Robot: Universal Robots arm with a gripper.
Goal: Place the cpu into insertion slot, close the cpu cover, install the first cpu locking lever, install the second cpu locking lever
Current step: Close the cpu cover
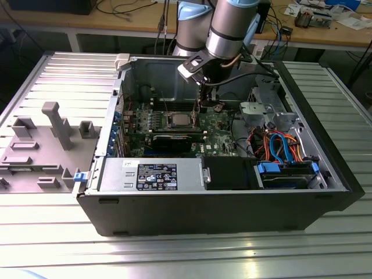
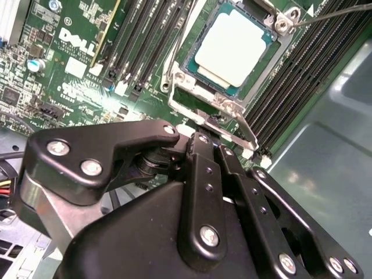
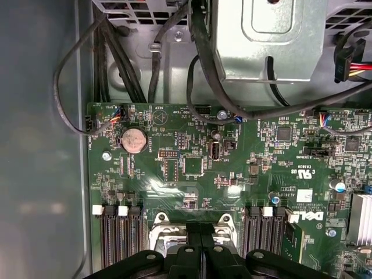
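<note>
My pincer (image 2: 210, 142), fingers (image 2: 200, 168) pressed together, hangs just beside the cpu cover (image 2: 187, 87), which stands open next to the cpu (image 2: 232, 46). The cpu sits in the insertion slot (image 1: 168, 121), at about eight o'clock from my pincer in the exterior view, with green board (image 3: 192, 168) beyond.

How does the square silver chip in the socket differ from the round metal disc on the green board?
The cpu is square; the disc is round. The cpu lies beside a raised silvery frame between memory slots; the disc sits near the green board edge. In the exterior view the cpu looks larger. Both are flat, silvery and mounted on that board.
</note>
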